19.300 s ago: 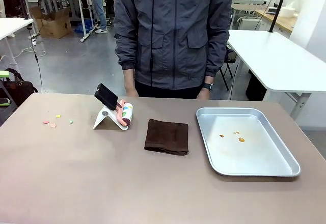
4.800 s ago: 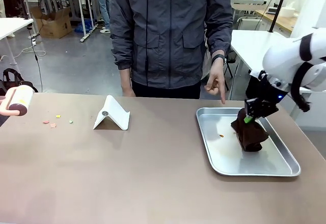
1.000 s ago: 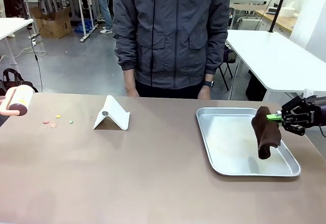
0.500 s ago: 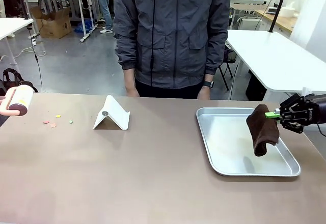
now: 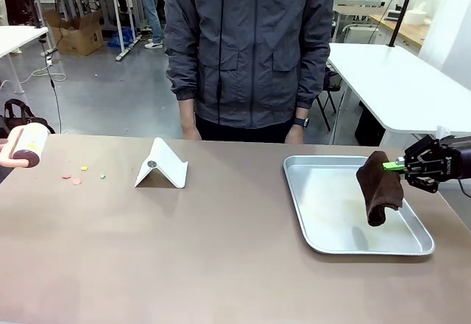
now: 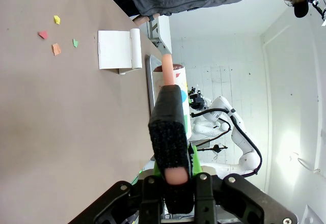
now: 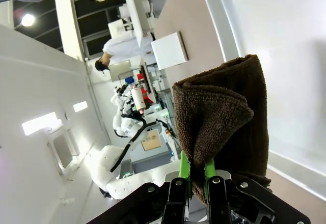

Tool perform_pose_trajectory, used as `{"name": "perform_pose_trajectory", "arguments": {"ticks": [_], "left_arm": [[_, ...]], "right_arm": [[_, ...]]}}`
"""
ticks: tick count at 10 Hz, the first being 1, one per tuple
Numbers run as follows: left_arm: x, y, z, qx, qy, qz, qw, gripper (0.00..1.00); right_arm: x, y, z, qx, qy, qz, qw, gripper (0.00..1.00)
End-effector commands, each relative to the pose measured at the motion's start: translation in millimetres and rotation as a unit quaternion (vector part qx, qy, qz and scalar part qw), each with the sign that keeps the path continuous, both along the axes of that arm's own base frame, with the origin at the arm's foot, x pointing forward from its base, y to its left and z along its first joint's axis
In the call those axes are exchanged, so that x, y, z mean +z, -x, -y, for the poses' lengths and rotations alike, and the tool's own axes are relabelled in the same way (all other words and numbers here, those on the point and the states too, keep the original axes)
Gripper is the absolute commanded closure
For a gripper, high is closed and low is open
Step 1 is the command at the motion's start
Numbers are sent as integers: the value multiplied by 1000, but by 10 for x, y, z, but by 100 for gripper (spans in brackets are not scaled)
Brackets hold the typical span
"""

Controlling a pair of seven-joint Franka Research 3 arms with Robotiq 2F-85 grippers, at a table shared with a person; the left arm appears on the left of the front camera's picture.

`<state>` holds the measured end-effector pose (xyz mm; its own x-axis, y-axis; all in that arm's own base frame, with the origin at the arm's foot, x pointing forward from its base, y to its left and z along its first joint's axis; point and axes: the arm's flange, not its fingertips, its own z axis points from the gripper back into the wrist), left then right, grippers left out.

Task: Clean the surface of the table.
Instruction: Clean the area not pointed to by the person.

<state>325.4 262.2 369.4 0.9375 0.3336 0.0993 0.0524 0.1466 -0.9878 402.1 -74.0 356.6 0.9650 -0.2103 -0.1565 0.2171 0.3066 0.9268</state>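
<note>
Right gripper [image 5: 403,166] pinches the brown cloth [image 5: 380,188] by its top fold, green pads pressed tight. The cloth hangs over the right part of the metal tray [image 5: 318,244]; can't tell if its lower end touches the tray. Left gripper [image 6: 173,169] is clamped on the pink handle of the lint roller [image 5: 26,147], held up at the far-left edge of the table [image 5: 221,265]. The brownish table spans the whole foreground. Small coloured paper scraps [image 5: 76,180] lie on its far-left part, near a white stand [image 5: 162,166]. The tray sits on the right. A person [image 5: 250,51] stands at the far side, hands down by the table edge.
</note>
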Motion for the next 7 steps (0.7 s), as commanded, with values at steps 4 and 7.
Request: {"name": "perform_pose_trajectory", "arguments": {"ticks": [4,7], "left_arm": [[26,28,22,0,0,3,1000,100],[146,137,113,14,-62,1,998,78]], "right_arm": [[78,-43,-36,-7,-8,-6,1000,88],[78,-43,-36,-7,-8,-6,1000,88]]}}
